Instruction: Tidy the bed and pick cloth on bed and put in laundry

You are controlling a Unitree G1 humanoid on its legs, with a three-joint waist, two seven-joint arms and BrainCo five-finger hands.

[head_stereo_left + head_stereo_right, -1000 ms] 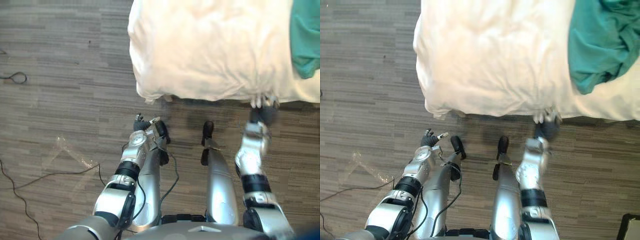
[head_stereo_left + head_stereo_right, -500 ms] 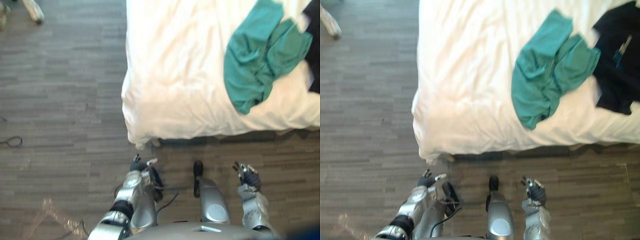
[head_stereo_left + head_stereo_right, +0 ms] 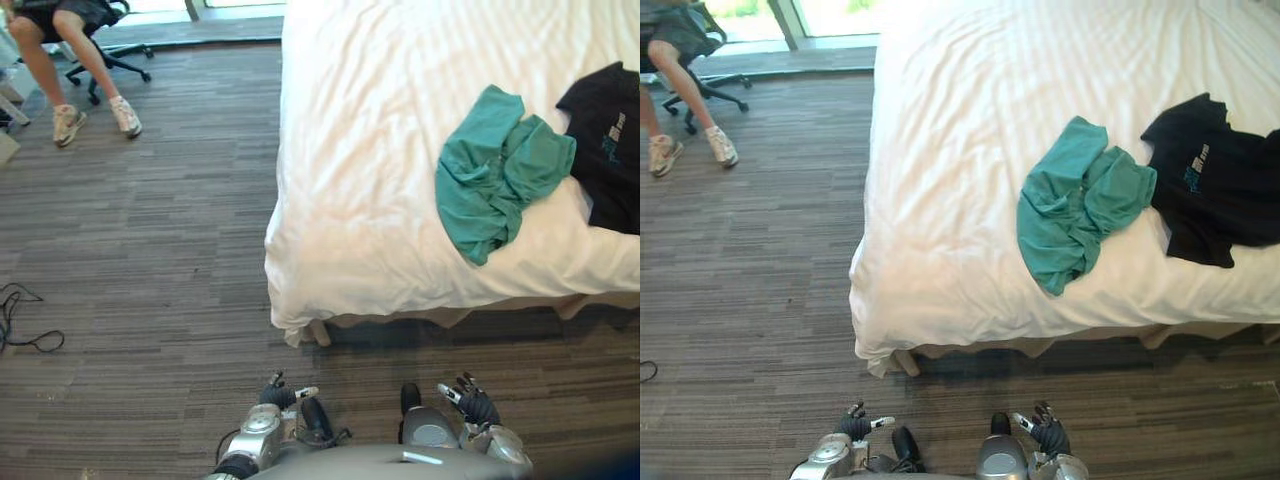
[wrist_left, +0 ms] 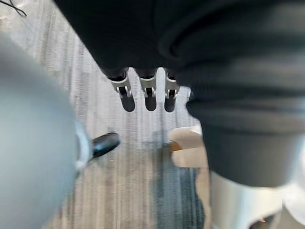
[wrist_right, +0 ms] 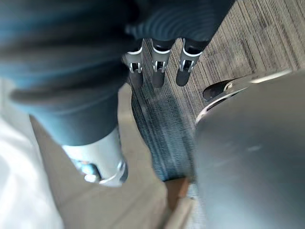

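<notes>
The right hand [image 3: 476,405], which a second ago reached up to the hem of the white bed cover [image 3: 330,250], has come away from it and hangs low over the floor [image 3: 150,250], well apart from the hem, fingers loose and empty. The camera has swung upward, bringing the whole green cloth [image 3: 495,170], a black garment [image 3: 608,140] and a seated person's legs [image 3: 70,60] into sight

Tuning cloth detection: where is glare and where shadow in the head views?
Left eye view: the white bedsheet glares brightest toward its far side; the crumpled teal cloth contrasts clearly; shadow darkens the grey carpet under the bedsheet's near edge. Right eye view: the black T-shirt stands out; the window strip is blown out.
</notes>
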